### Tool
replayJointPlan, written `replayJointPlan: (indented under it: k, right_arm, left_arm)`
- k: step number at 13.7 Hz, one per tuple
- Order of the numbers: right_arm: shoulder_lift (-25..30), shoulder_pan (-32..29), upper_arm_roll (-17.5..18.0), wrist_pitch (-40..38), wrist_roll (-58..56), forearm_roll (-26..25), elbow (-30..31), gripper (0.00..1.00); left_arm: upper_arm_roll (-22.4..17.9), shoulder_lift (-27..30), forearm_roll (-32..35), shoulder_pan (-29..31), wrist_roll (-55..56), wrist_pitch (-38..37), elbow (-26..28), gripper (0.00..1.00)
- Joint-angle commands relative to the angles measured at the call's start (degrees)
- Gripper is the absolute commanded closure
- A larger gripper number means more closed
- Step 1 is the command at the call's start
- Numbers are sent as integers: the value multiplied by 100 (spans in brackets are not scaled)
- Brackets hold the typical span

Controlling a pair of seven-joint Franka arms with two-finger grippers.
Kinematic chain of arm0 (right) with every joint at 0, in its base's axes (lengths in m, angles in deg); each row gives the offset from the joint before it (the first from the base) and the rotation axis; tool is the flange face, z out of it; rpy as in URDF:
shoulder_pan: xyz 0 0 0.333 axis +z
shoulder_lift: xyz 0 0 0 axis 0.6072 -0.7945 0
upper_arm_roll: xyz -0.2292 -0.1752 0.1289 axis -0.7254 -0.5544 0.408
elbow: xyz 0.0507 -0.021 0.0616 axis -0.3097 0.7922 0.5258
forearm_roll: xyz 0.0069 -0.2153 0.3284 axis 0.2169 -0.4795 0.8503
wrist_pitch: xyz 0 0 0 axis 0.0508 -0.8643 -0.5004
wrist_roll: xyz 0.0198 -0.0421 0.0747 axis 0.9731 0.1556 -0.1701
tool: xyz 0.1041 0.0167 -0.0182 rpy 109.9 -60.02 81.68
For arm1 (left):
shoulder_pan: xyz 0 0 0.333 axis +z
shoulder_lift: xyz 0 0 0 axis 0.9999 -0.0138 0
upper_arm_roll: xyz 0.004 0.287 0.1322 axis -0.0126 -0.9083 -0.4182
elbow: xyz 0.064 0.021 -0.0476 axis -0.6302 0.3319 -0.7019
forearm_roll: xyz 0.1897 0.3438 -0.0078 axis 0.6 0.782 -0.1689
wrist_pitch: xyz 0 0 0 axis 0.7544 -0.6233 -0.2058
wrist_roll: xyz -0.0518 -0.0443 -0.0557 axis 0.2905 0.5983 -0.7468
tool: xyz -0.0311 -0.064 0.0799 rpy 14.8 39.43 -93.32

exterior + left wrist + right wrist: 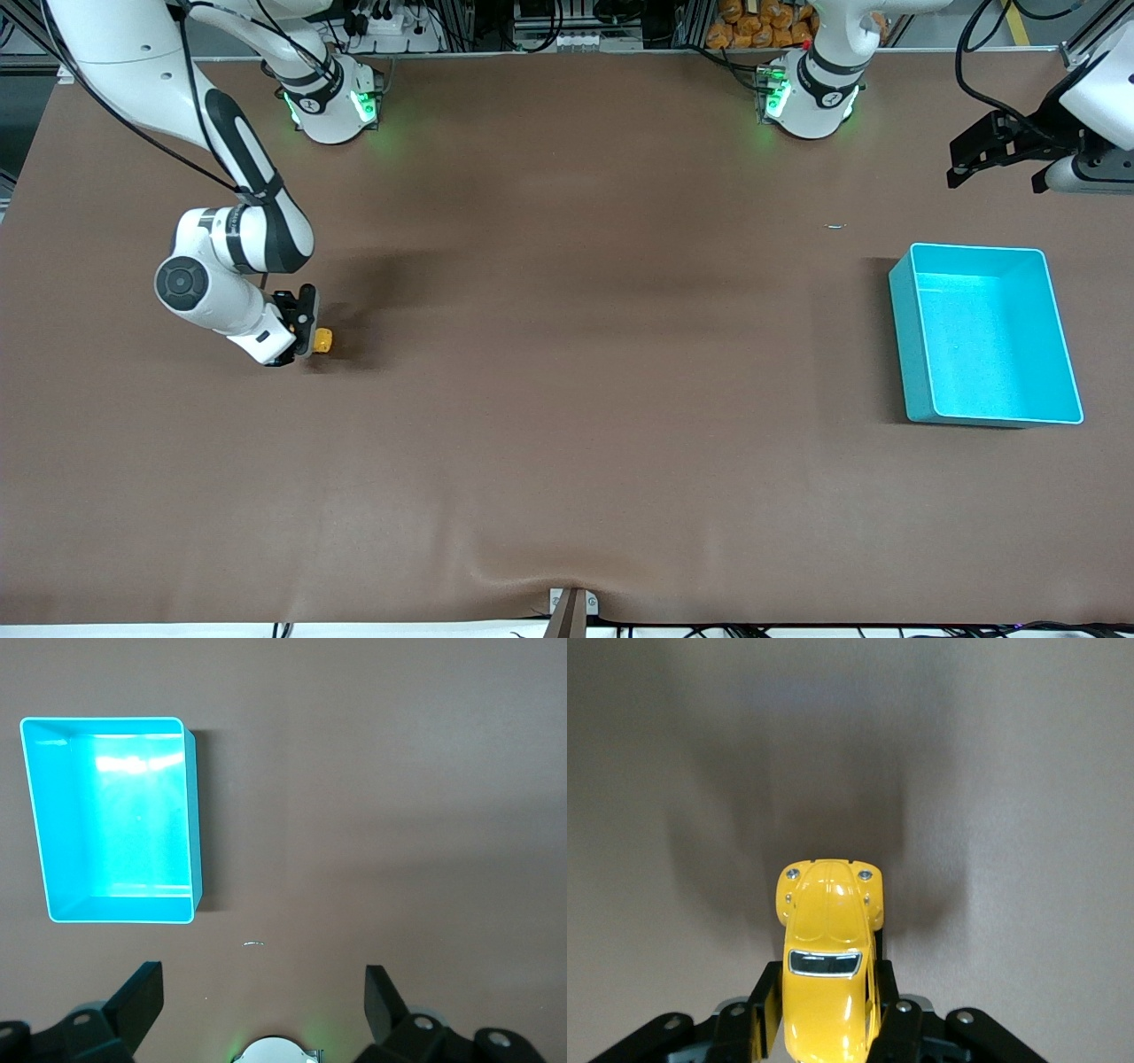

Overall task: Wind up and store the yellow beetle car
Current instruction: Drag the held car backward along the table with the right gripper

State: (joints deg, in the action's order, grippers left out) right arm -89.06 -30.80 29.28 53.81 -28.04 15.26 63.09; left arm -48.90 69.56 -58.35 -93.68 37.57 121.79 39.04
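The yellow beetle car [322, 340] is tiny and glossy and sits low at the brown table near the right arm's end. My right gripper [306, 332] is shut on its sides. In the right wrist view the car [827, 966] fills the gap between the black fingers [766, 1005], its nose pointing away from the wrist. The teal bin [985, 332] stands open and empty toward the left arm's end; it also shows in the left wrist view [115, 828]. My left gripper [997, 155] is open and empty, held high near the table's edge, farther from the front camera than the bin.
A small pale scrap [836, 226] lies on the table between the left arm's base [811, 97] and the bin. The brown table cover [567, 399] is wrinkled near its front edge at a bracket [571, 607].
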Motion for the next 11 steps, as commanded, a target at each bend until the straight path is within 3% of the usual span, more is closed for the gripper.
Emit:
replayJointPlan:
  k: [1,11]
  right_arm:
    - [-6,-157,44,62,-120,-80,31,73]
    - [-156,-588,35,71,-621,-89,-92,72]
  left_arm:
    - [24,29,106,-10,131,19,41,0]
    - [32,29,88,-19,307,11,94,0]
